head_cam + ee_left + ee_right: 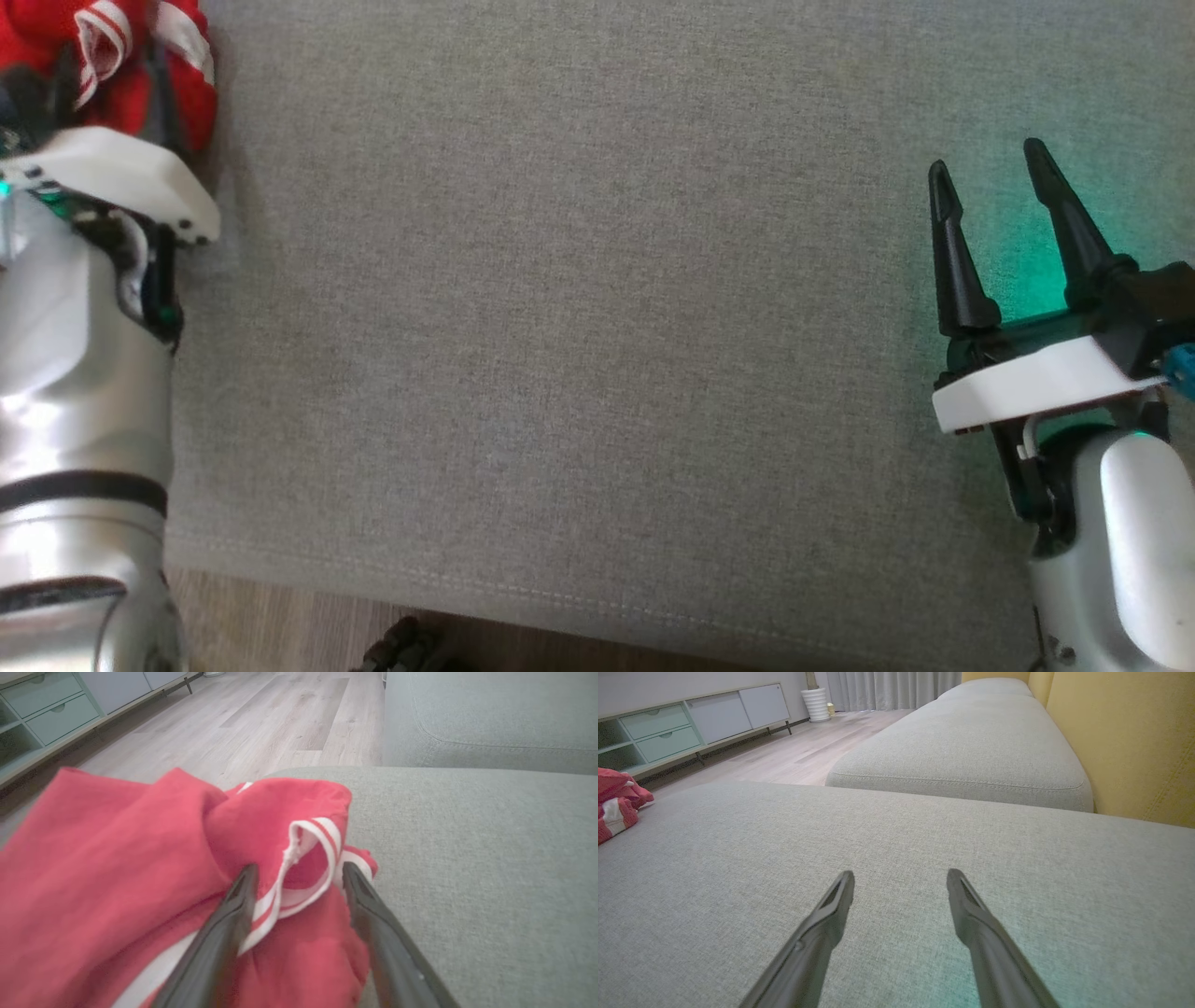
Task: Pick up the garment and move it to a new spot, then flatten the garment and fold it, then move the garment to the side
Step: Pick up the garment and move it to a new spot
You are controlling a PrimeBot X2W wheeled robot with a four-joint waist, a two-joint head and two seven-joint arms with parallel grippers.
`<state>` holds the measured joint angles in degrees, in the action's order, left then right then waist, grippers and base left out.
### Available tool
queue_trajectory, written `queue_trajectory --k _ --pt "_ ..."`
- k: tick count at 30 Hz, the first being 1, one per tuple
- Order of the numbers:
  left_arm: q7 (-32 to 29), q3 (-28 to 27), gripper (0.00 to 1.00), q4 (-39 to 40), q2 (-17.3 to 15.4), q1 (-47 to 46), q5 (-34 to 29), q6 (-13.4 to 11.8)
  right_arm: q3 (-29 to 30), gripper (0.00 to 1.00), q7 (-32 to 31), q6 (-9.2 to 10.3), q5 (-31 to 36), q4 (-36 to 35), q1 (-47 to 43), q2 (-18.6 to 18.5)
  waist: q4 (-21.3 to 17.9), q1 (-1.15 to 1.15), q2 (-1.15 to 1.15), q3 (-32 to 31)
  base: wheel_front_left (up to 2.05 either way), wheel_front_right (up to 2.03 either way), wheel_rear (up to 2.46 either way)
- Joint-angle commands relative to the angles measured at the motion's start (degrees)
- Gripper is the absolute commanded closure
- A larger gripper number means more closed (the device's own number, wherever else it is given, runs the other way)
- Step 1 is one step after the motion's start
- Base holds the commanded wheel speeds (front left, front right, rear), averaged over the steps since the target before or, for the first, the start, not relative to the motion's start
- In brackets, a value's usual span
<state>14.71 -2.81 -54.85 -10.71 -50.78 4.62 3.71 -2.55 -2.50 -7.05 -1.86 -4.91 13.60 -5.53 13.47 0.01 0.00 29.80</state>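
The garment [140, 56] is a crumpled red piece with white stripes, bunched at the far left of the grey sofa cushion [597, 327]. In the left wrist view the garment [117, 858] lies under my left gripper [299, 872], which is open with its two fingers straddling a looped red-and-white striped band [322, 858]. The fingertips press into the cloth without being shut on it. My right gripper [990, 163] hovers open over bare cushion at the right, far from the garment [616, 802], with nothing between its fingers [836, 905].
The cushion's front seam [560, 597] borders a wooden floor [280, 616], where a small dark object [401, 649] lies. A second grey cushion [962, 742] lies ahead of the right gripper, with a yellow backrest [1125, 742] beside it. A low cabinet [668, 728] stands across the floor.
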Motion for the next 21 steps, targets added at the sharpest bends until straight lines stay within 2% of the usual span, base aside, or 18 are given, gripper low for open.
queue_trajectory --k 1,2,7,14,21 --pt "0.29 -2.11 0.80 0.71 -3.90 -1.87 0.21 -0.25 -1.23 0.00 0.63 -0.44 0.23 -1.55 0.64 0.19 0.00 -0.01 0.00 -0.34 0.00 0.00 0.00" --pt "0.29 -2.31 1.00 0.56 -4.07 -2.19 0.43 -0.15 -1.11 0.00 0.78 -0.44 0.13 -1.38 0.61 0.27 0.06 -0.01 0.00 -0.62 0.00 0.00 0.00" --pt "0.29 -3.31 1.00 4.88 -4.77 -1.25 0.74 -0.43 -0.50 0.00 1.68 -0.44 -0.32 -0.55 0.13 0.73 0.29 -0.01 0.00 -2.57 0.00 0.00 0.00" --pt "0.29 -4.69 1.00 21.59 -3.93 7.25 -0.02 -1.45 1.49 0.00 3.47 -0.44 -1.20 1.45 -2.45 1.73 0.73 -0.01 0.00 -9.59 0.00 0.00 0.00" --pt "0.29 -4.82 1.00 37.07 -1.04 19.99 -0.52 -2.09 2.90 0.00 4.94 -0.44 -2.55 2.95 -6.51 2.43 0.11 -0.01 0.00 -18.28 0.00 0.00 0.00"
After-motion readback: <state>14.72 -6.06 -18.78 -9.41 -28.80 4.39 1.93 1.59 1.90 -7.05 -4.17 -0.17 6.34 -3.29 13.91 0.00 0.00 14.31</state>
